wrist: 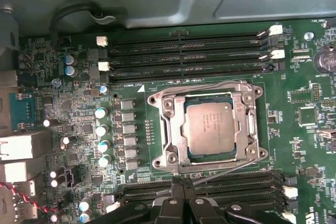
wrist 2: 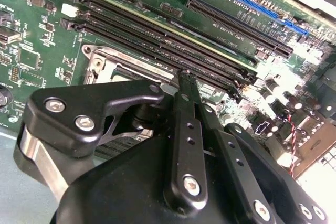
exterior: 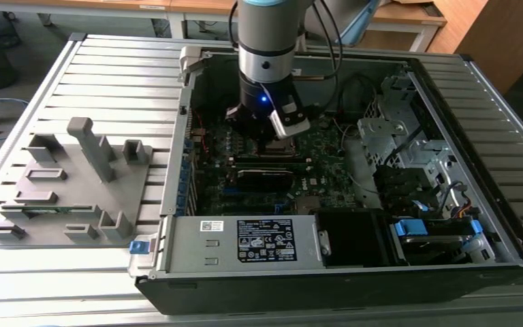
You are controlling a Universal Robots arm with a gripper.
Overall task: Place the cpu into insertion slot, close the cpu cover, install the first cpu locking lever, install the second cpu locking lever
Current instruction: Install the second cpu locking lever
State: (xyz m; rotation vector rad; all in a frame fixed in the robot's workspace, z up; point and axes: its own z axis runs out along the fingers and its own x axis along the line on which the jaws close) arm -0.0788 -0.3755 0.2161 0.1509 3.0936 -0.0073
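Dull grey-brown metal marks the cpu (wrist: 208,128), seated flat in the insertion slot (wrist: 169,159) at the middle of the green motherboard (wrist: 304,103) in the first wrist view. The cpu cover (wrist: 249,127), a silver frame with a square window, lies closed around the chip, and thin wire locking levers (wrist: 207,85) run along the socket's edges. Long black memory slots (wrist: 186,51) lie in rows on two opposite sides of the socket, and a column of silver-topped capacitors (wrist: 101,129) stands just beside it.

The gripper (wrist: 181,181) hangs over the board just at the socket's edge, its black fingers (wrist 2: 188,85) pressed together with no gap showing and nothing between them; in the second wrist view the tips come down close to the socket rim (wrist 2: 93,59) beside the memory slots (wrist 2: 157,35).

In the exterior view the arm (exterior: 266,41) reaches down into an open computer case (exterior: 443,95), the gripper (exterior: 269,139) low over the far part of the motherboard (exterior: 321,163). A grey power supply (exterior: 243,242) sits at the case's near edge. On the exterior view's left a grey fixture tray (exterior: 71,197) rests on the slatted metal table (exterior: 116,68)
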